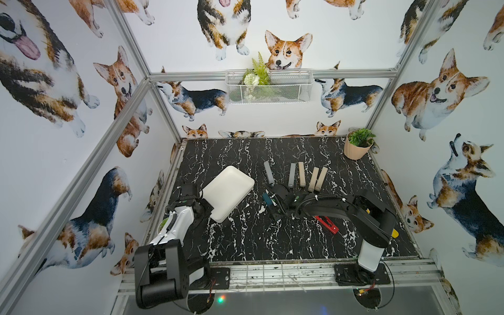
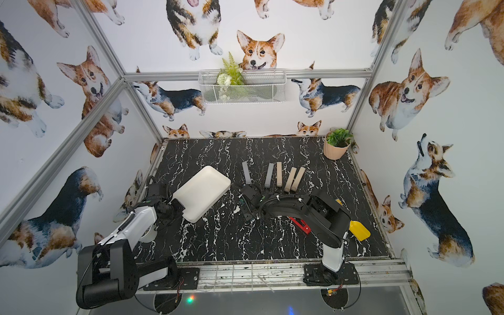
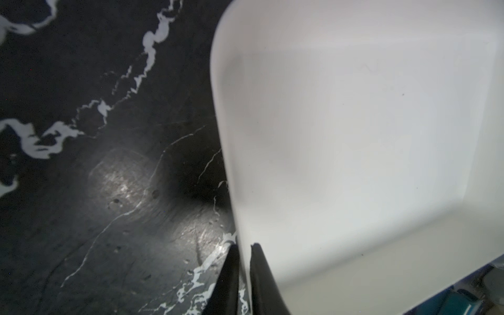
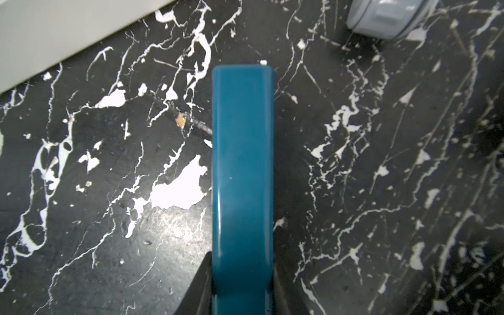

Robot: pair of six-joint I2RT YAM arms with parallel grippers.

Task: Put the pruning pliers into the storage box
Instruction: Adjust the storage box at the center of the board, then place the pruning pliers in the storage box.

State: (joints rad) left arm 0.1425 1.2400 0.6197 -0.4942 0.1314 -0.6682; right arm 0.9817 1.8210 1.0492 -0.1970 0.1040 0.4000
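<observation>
The white storage box (image 1: pixel 229 191) (image 2: pixel 201 191) lies askew at the table's left. My left gripper (image 1: pixel 203 200) (image 3: pixel 244 245) is shut on its near rim (image 3: pixel 354 136), one finger outside and one inside. Right of the box, my right gripper (image 1: pixel 268 201) (image 4: pixel 241 261) is shut on a teal bar, a jaw against each long side. The bar rests on or just above the table. Behind it lie two grey bars (image 1: pixel 268 172) (image 1: pixel 291 175) and three beige ones (image 1: pixel 301 174) (image 1: pixel 313 178) (image 1: pixel 321 178). A red bar (image 1: pixel 327 224) shows under the right arm.
A yellow shovel (image 2: pixel 360 230) lies at the right edge by the right arm. A potted plant (image 1: pixel 358 147) stands in the back right corner. A wire basket (image 1: pixel 268 86) hangs on the back wall. The end of a grey bar (image 4: pixel 390 16) shows in the right wrist view.
</observation>
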